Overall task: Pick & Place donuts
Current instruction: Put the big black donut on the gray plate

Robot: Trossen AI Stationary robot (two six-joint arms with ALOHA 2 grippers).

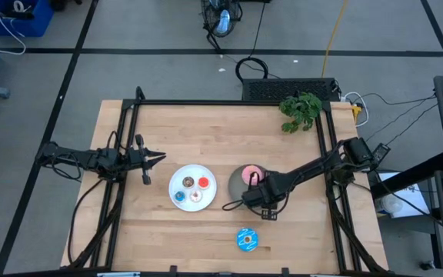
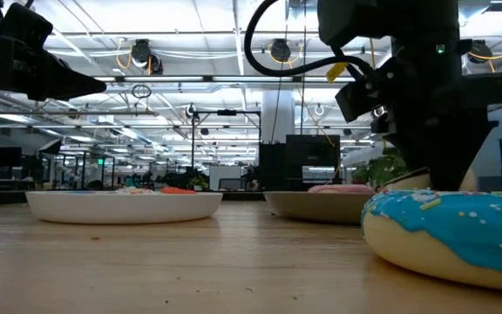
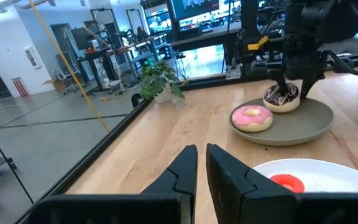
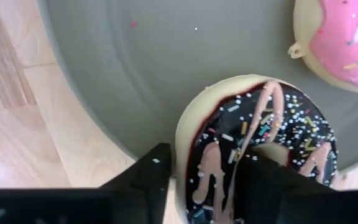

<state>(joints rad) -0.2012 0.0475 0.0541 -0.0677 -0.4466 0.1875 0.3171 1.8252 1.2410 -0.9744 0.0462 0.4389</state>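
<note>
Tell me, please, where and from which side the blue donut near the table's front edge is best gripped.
The blue donut lies flat and alone on the table, its hole facing up. Probably best from straight above, one finger in the hole and one outside, pinching the ring. The right gripper, nearest, is opening around the chocolate donut over the grey plate.

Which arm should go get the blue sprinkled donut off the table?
Probably the right. Its gripper is over the grey plate, closer to the blue sprinkled donut, though opening around the chocolate sprinkled donut. The left gripper waits beyond the white plate.
</note>
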